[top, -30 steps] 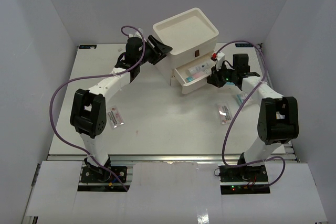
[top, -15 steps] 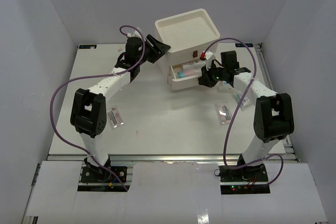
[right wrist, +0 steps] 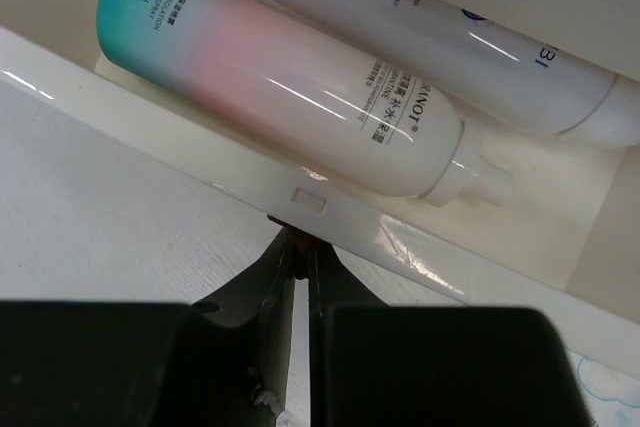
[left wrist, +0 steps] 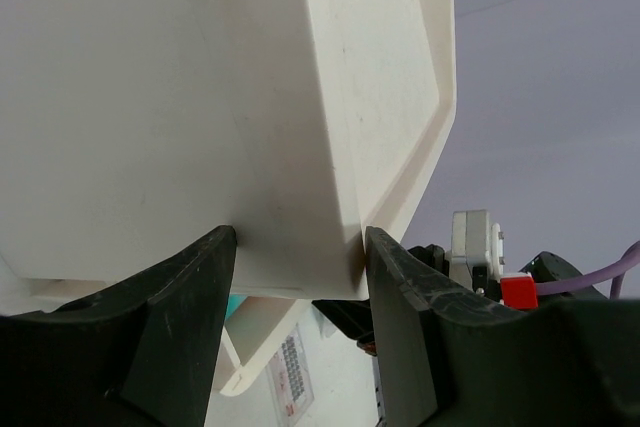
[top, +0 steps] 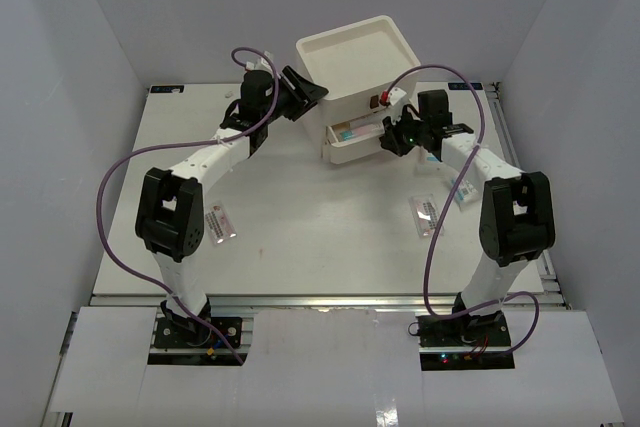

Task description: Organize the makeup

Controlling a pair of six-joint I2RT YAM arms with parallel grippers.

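The white three-drawer box (top: 345, 107) stands at the back of the table. Its middle drawer (top: 345, 150) sticks out partly. Inside lie a pink-labelled tube with a teal cap (right wrist: 280, 77) and a plain white tube (right wrist: 480, 57). My right gripper (right wrist: 300, 247) is shut on the brown handle (right wrist: 292, 231) at that drawer's front wall (right wrist: 200, 137). My left gripper (left wrist: 300, 277) is shut across the box's left corner (left wrist: 200, 97), one finger on each side. Flat sachets lie on the table at the left (top: 220, 224) and at the right (top: 428, 213). No sponges show.
Another bluish sachet (top: 462, 190) lies beside the right arm. The box's top is a shallow tray with a raised rim (top: 300, 47). White walls close the table on three sides. Purple cables loop over both arms.
The right gripper has moved left and back with the drawer handle, sliding the drawer further into the box. The box turned a little. The left arm stayed put.
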